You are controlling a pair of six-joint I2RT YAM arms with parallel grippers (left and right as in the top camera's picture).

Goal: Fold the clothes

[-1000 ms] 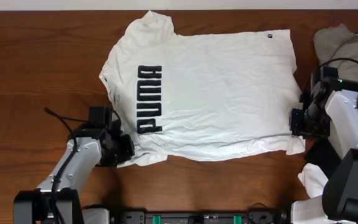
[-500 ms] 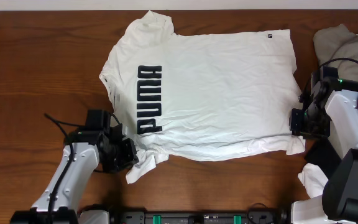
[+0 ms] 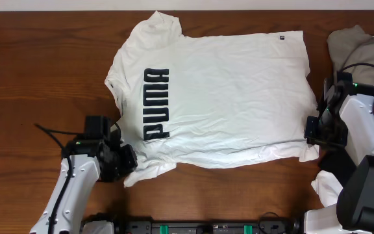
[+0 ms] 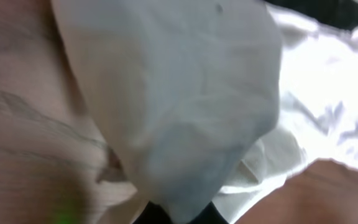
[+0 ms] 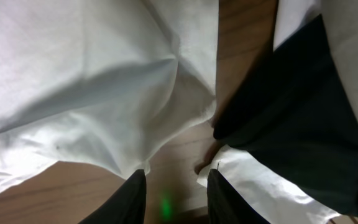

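Note:
The clothes, a white T-shirt (image 3: 226,91) with a dark block-letter logo (image 3: 156,104) and a small dark hem tag (image 3: 282,37), lie spread flat on the wooden table (image 3: 31,78). At the shirt's front left corner my left gripper (image 3: 127,164) is shut on the sleeve. In the left wrist view the white cloth (image 4: 185,93) bunches down between the dark fingertips (image 4: 151,214). My right gripper (image 3: 311,133) sits at the front right hem corner. In the right wrist view its jaws (image 5: 176,193) stand open over bare wood, and the shirt's corner (image 5: 73,74) touches one fingertip (image 5: 135,186).
A beige-grey garment (image 3: 356,42) lies at the back right. A black cloth (image 3: 339,159) lies under the right arm, and another white cloth (image 3: 326,185) is crumpled at the front right. Both also show in the right wrist view, the black cloth (image 5: 291,112) and the white cloth (image 5: 260,180).
My left gripper has moved toward the front edge, dragging the sleeve corner with it. The right gripper has stayed in place.

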